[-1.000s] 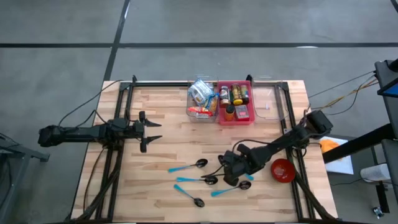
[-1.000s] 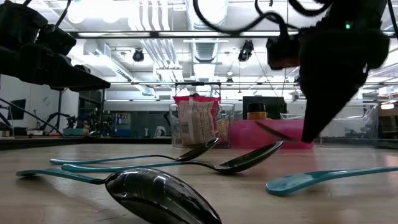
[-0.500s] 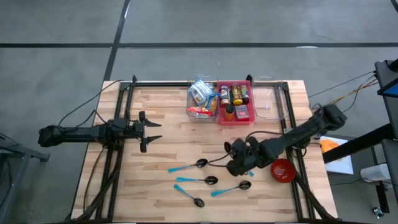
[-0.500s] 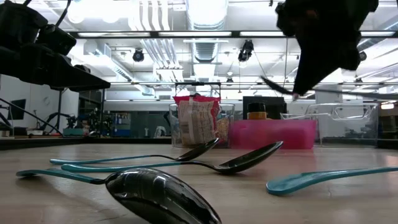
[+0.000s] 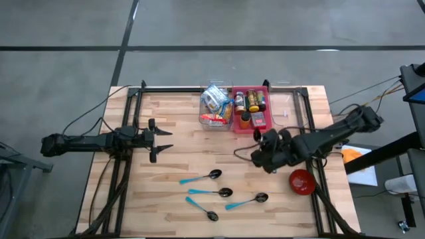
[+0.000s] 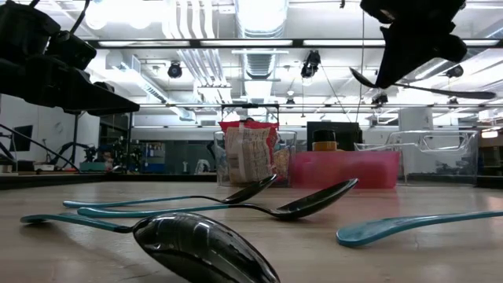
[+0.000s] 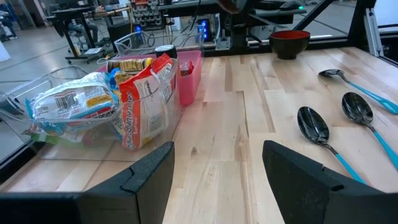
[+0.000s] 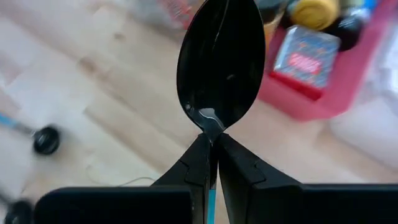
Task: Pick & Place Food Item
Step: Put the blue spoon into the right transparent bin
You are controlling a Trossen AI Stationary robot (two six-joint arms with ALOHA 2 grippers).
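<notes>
**Right wrist view: spoon held, bowl pointing toward the pink bin**

Right wrist view shows the right gripper [image 8: 211, 155] pinched tight on a spoon [image 8: 221, 62] at its neck, long axis running straight out from the jaws toward the pink bin [image 5: 251, 108], which lies just beyond. The left gripper [image 5: 158, 140] waits parted, well apart from that bin. A second earlier the right gripper was low among the spoons on the table [image 5: 172, 172]; now it is raised and nearer the bin.
</notes>
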